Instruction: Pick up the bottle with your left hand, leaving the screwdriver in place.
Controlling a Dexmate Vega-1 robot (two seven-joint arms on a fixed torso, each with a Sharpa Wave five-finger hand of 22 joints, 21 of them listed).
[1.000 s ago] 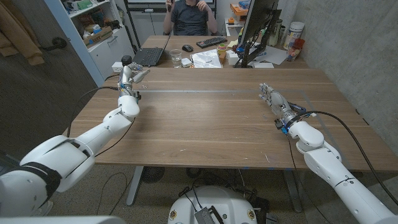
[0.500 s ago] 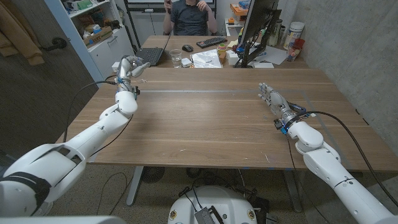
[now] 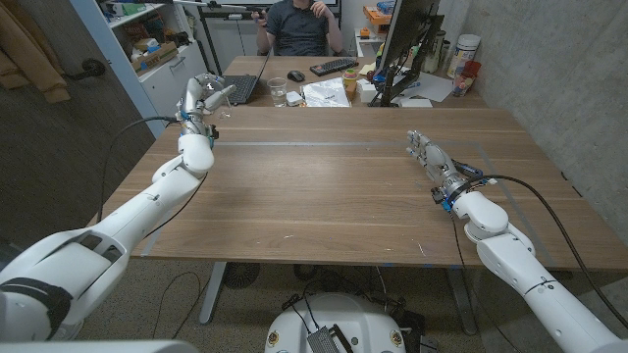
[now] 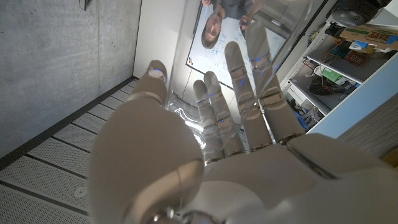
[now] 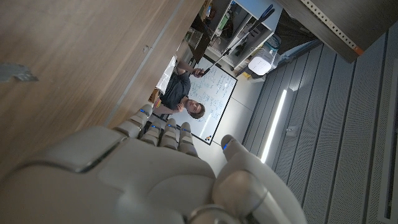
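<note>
The left hand's pale fingers reach out long and only slightly bent around a clear, see-through plastic bottle. In the left wrist view the bottle shows as a transparent wall with bright glints across the fingers and between them and the thumb. In the head view the white left hand holds this bottle in the air over the far left corner of the brown wooden desk, clear of the wood, with the arm stretched out along the desk's left side. How tightly the fingers press the bottle cannot be told.

The right hand's fingers lie side by side, nearly straight, with nothing in them. The white right hand is over the right part of the desk and points toward its far edge; whether it touches the wood cannot be told.

Beyond the far edge stands a second desk with an open black laptop, a clear drinking glass and a dark monitor. A person in a dark top sits behind it.
</note>
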